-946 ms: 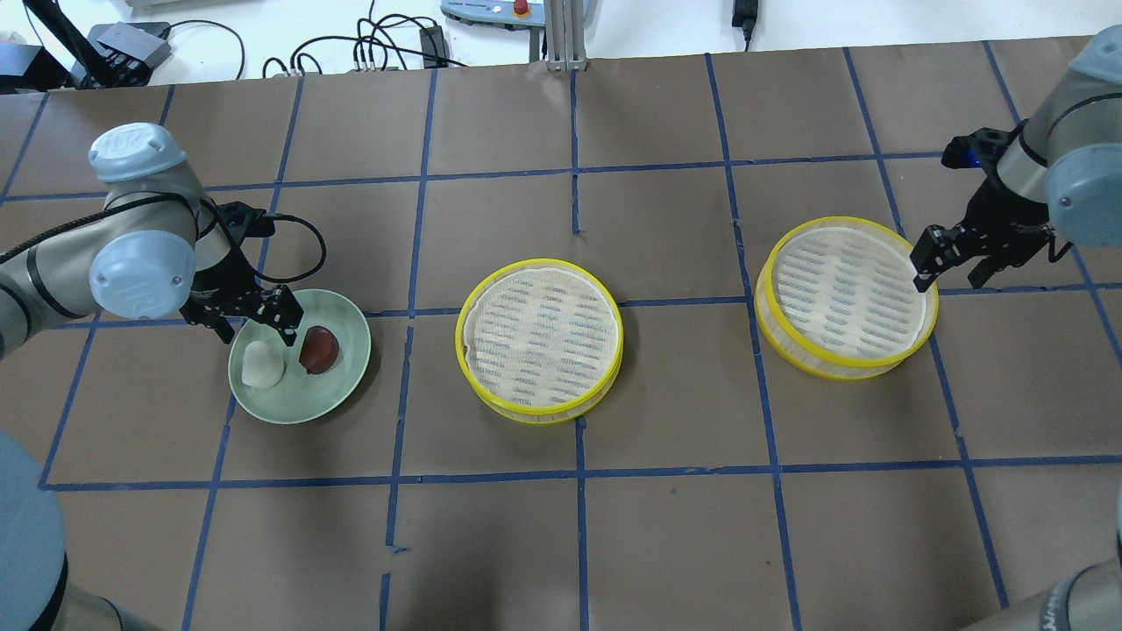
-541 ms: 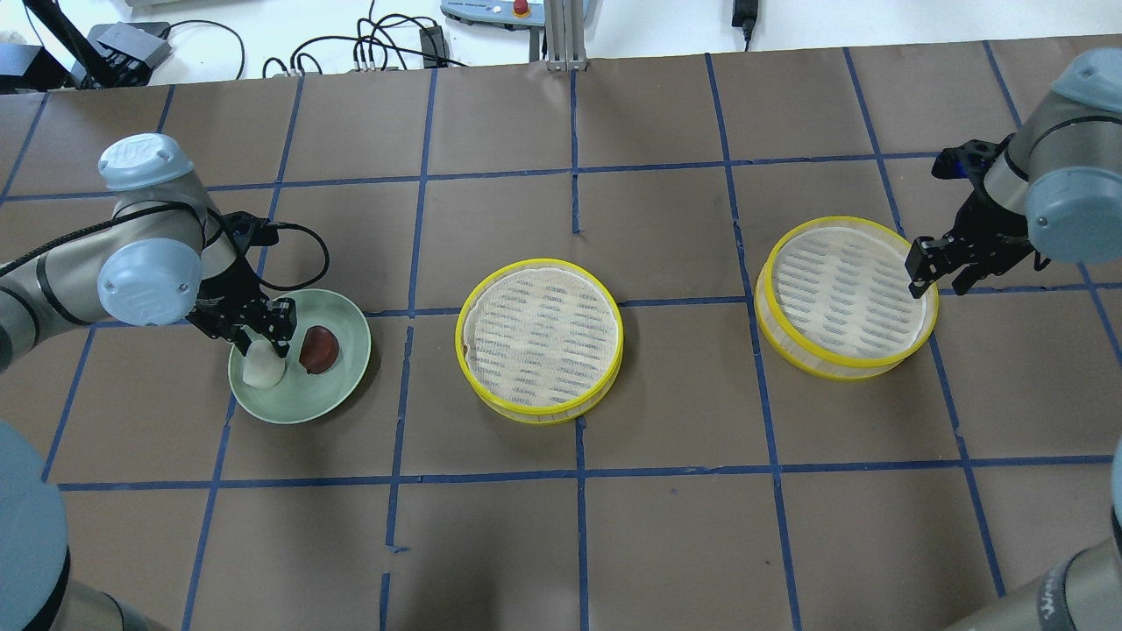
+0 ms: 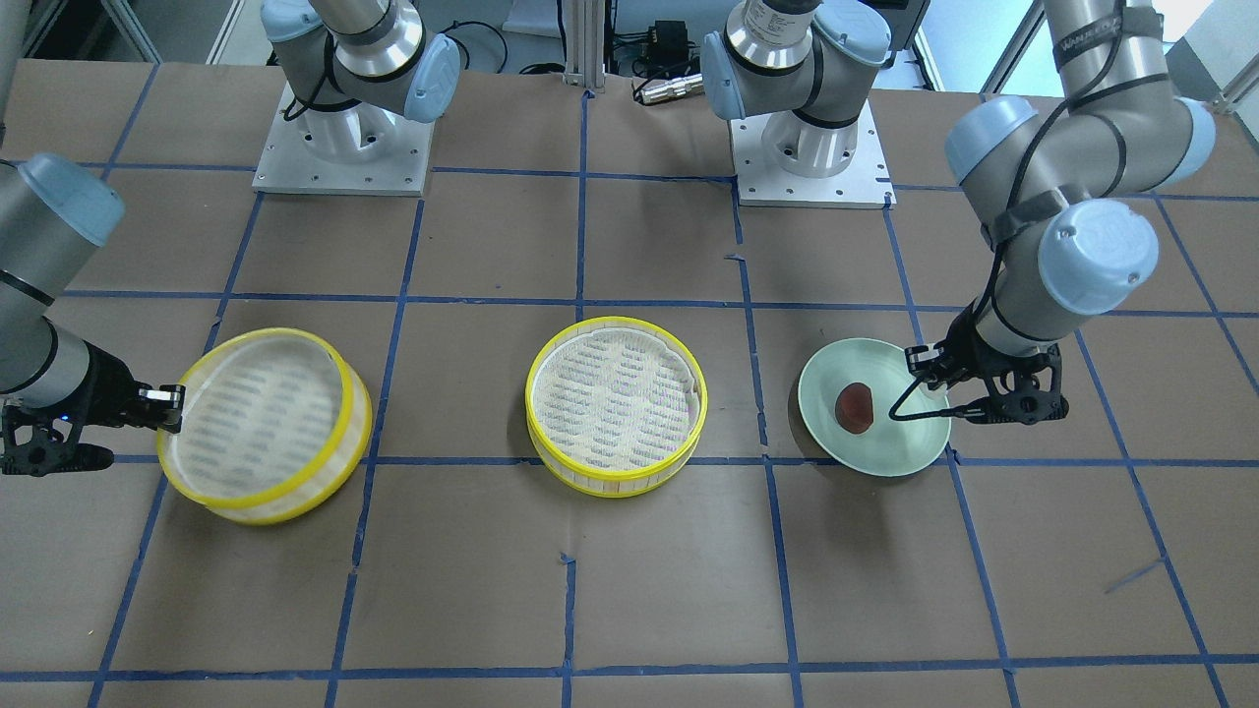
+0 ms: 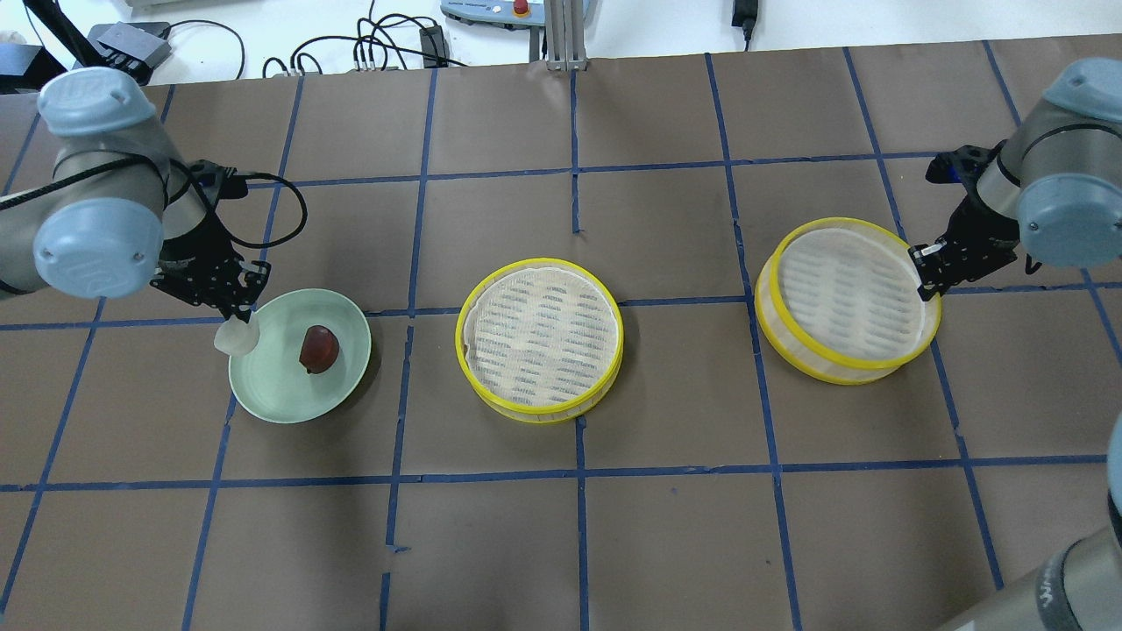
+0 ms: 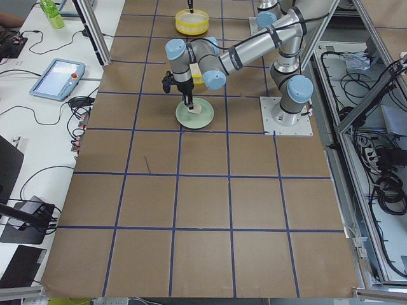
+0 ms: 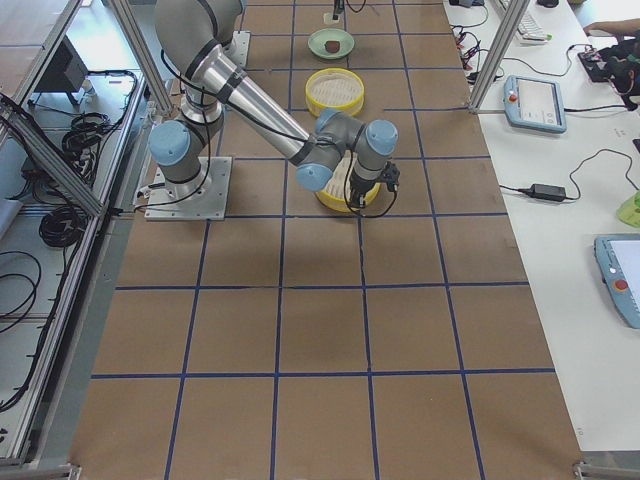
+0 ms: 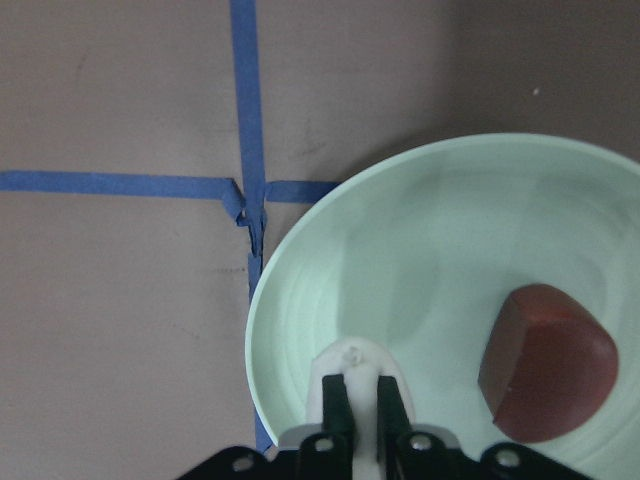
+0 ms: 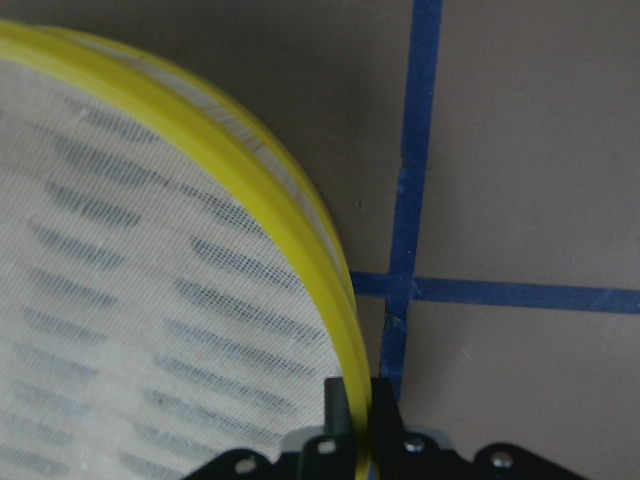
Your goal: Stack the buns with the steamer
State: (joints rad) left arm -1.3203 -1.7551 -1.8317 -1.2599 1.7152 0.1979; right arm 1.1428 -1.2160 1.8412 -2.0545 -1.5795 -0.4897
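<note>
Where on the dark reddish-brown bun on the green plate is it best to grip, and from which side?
Probably its two rounded flanks, approached straight down from above. The reddish-brown bun lies low inside the green plate, whose raised rim would hinder a sideways approach. The white bun, held in the left gripper, is off to one side.

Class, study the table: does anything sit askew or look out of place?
Yes: the steamer tray clamped at its rim by the right pincer sits tilted, unlike the middle tray, which lies flat.
</note>
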